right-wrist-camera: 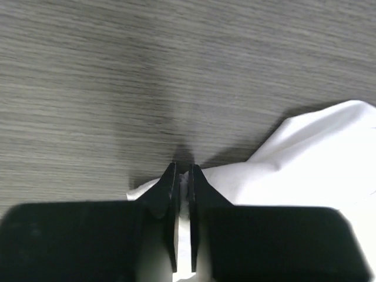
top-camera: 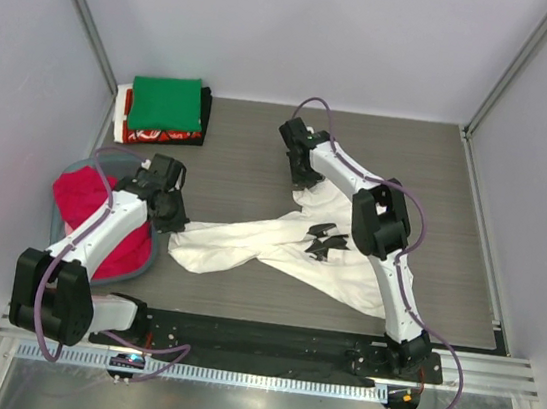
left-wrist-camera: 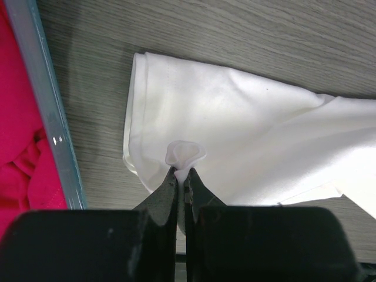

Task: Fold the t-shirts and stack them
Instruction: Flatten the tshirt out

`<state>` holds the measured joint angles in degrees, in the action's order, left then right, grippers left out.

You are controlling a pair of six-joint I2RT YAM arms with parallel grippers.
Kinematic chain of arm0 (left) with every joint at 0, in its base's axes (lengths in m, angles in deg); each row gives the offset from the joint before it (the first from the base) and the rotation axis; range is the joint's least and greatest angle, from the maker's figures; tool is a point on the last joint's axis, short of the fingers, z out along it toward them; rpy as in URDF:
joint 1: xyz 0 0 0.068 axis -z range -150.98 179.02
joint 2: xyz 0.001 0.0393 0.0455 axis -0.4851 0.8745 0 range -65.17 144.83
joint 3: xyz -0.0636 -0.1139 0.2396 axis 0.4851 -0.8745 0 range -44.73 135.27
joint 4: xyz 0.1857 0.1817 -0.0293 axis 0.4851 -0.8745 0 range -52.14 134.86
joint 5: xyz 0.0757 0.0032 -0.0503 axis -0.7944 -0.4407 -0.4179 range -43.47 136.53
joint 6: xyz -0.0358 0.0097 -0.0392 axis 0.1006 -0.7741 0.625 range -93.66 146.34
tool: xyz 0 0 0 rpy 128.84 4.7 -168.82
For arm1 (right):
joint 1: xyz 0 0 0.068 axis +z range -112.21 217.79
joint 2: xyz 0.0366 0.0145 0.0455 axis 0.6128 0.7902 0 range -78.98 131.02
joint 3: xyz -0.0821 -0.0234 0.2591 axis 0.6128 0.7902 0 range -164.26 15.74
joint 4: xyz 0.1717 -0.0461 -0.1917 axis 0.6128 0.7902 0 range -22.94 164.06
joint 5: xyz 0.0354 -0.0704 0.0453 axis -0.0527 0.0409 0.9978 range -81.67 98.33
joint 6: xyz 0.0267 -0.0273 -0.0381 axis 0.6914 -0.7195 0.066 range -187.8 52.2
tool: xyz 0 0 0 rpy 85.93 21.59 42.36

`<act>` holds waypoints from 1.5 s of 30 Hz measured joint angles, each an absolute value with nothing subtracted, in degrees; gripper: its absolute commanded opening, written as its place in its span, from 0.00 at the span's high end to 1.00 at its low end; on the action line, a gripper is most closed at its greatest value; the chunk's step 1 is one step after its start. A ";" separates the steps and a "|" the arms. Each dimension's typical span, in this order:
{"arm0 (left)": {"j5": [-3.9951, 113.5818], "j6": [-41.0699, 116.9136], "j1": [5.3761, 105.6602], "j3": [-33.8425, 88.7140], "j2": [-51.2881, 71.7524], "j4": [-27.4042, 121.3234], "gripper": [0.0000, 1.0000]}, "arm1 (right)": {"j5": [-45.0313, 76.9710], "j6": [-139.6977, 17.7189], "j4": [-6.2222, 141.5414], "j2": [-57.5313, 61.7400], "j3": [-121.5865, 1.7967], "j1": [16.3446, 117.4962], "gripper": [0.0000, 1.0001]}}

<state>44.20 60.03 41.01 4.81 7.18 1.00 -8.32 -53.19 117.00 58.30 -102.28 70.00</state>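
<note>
Top external, left pincer and right pincer each pinching white t-shirt, chest print perhaps lettering, unreadable.

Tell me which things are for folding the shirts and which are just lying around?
For the job: white tee, pinched by the left gripper and right gripper; red tee; folded stack.
Just lying about: tub holding the red tee; table.

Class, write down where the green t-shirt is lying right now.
In the top external view, the green t-shirt tops the folded stack in the far-left corner of the table, just beyond the grey-blue tub holding a red shirt.
</note>
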 measured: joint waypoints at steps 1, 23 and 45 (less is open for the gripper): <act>44.16 60.01 41.01 4.81 7.18 1.00 1.00 | -8.69 -53.19 117.06 58.30 -102.28 69.98 0.99; 43.96 61.11 41.01 32.37 -4.14 -4.07 1.00 | -17.50 -48.08 121.32 9.29 -101.38 56.69 0.99; 48.27 65.91 41.47 53.79 -18.61 6.79 1.00 | -21.87 -48.67 120.97 -18.09 -112.90 57.89 0.99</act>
